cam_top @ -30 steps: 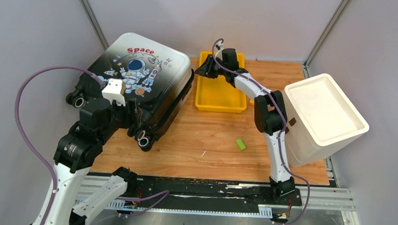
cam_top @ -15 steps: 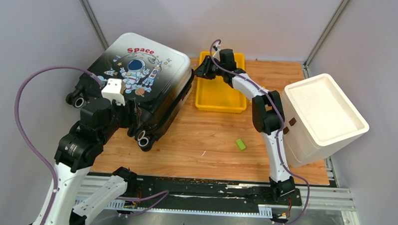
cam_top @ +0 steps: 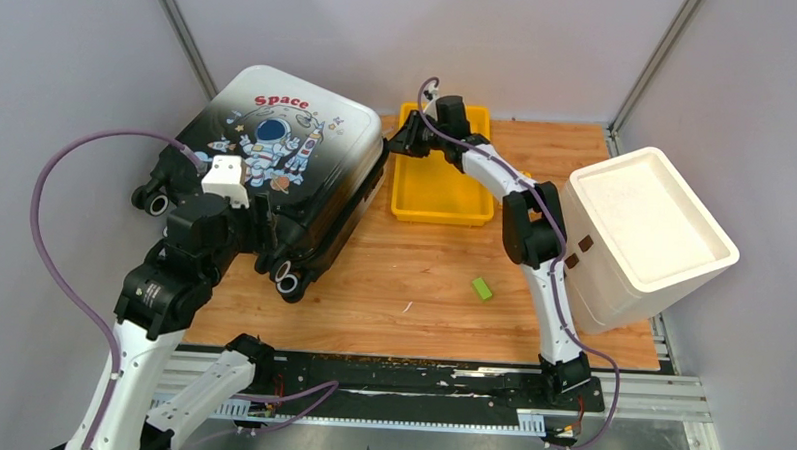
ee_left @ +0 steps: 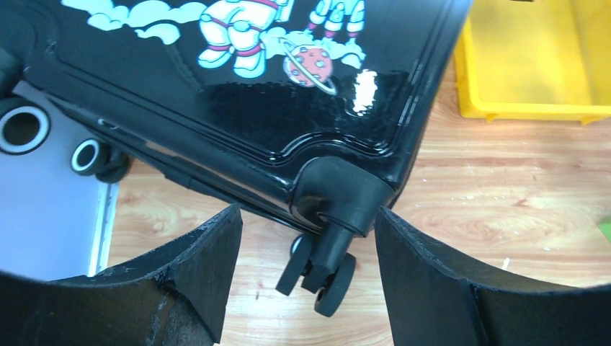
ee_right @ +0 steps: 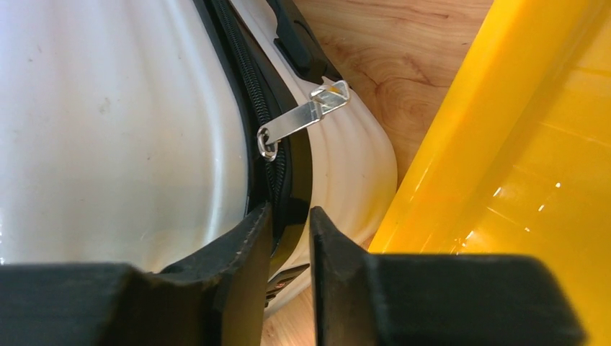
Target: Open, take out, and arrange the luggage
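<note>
The Space suitcase [cam_top: 277, 151] lies closed, upper left in the top view. Its shell looks glossy and stiff (slippery, I'd guess), so the zipper pull [ee_right: 299, 119] is the hold. The right gripper [ee_right: 290, 213] is narrow, just short of the pull; the left gripper [ee_left: 306, 216] gapes either side of a corner wheel [ee_left: 328, 277].

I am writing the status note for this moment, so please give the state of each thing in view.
luggage: closed, zipper shut, astronaut side up
zipper pull: free, not gripped
yellow tray: nothing seen inside
white foam box: covered by a flat lid
green piece: loose on the table
left gripper: open, around a corner wheel
right gripper: jaws almost together at the zipper; grip unclear
</note>
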Available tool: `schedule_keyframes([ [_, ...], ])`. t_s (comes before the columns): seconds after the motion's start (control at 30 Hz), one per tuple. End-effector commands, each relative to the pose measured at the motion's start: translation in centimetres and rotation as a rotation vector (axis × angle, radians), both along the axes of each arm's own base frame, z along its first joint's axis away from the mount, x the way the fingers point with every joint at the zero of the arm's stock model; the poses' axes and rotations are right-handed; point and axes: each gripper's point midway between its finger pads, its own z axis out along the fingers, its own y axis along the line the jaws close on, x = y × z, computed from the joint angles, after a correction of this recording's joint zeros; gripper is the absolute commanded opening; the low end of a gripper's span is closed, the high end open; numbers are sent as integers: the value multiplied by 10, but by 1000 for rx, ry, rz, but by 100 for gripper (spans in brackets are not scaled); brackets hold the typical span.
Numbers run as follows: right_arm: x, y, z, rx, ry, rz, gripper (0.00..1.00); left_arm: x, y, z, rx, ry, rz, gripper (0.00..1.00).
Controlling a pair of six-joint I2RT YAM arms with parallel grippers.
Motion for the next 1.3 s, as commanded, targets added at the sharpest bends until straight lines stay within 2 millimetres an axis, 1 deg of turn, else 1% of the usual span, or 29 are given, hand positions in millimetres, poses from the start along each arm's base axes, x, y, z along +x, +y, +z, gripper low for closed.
schedule_keyframes([
  [0.0, -21, 34, -16, -49, 11, 51, 23, 8, 22, 11, 23, -42, 154, 76],
  [0.03, -23, 34, -17, -65, 5, 58, 18, 9, 25, 10, 24, -38, 171, 76],
  [0.13, -33, 37, -17, -113, -3, 66, 1, 9, 35, 11, 39, -41, 240, 77],
  [0.23, -46, 38, -19, -146, -1, 78, 0, 9, 46, 11, 62, -42, 306, 78],
  [0.3, -56, 38, -23, -179, 4, 83, 0, 7, 55, 15, 73, -52, 356, 78],
  [0.47, -88, 42, -39, -229, 43, 114, 0, -1, 66, 31, 41, -97, 427, 77],
  [0.57, -111, 45, -44, -251, 66, 130, 0, -4, 73, 29, 40, -96, 486, 77],
  [0.63, -127, 45, -48, -266, 85, 133, 0, -5, 80, 21, 53, -84, 537, 77],
  [0.67, -133, 45, -46, -270, 86, 133, 0, -5, 82, 14, 69, -65, 555, 77],
  [0.8, -160, 40, -53, -308, 111, 123, 0, -9, 88, -6, 71, -2, 658, 76],
  [0.83, -166, 38, -53, -315, 110, 116, 0, -9, 88, -4, 30, -12, 696, 75],
  [0.87, -171, 35, -54, -322, 108, 104, 0, -9, 89, -9, 45, 20, 712, 74],
  [0.9, -177, 34, -55, -322, 107, 103, 0, -8, 89, -8, 24, 14, 742, 74],
  [0.97, -190, 36, -57, -313, 114, 114, 0, -4, 93, -14, 38, 41, 797, 74],
  [1.0, -198, 38, -59, -313, 115, 129, 0, -4, 100, -21, 66, 79, 842, 74],
  [1.03, -208, 41, -61, -317, 114, 149, 0, -5, 105, -24, 57, 85, 888, 74],
  [1.07, -212, 42, -61, -319, 109, 157, 0, -8, 116, -30, 82, 120, 955, 74],
  [1.1, -223, 45, -64, -324, 112, 179, 0, -10, 121, -35, 76, 128, 998, 74],
  [1.13, -229, 47, -65, -326, 113, 193, 0, -13, 131, -41, 82, 151, 1057, 74],
  [1.17, -236, 48, -66, -330, 110, 206, 0, -14, 134, -49, 70, 175, 1085, 74],
  [1.2, -241, 47, -67, -336, 111, 211, 0, -18, 142, -52, 57, 185, 1133, 75],
  [1.27, -251, 44, -70, -342, 112, 220, 0, -22, 148, -61, 31, 207, 1169, 75],
])
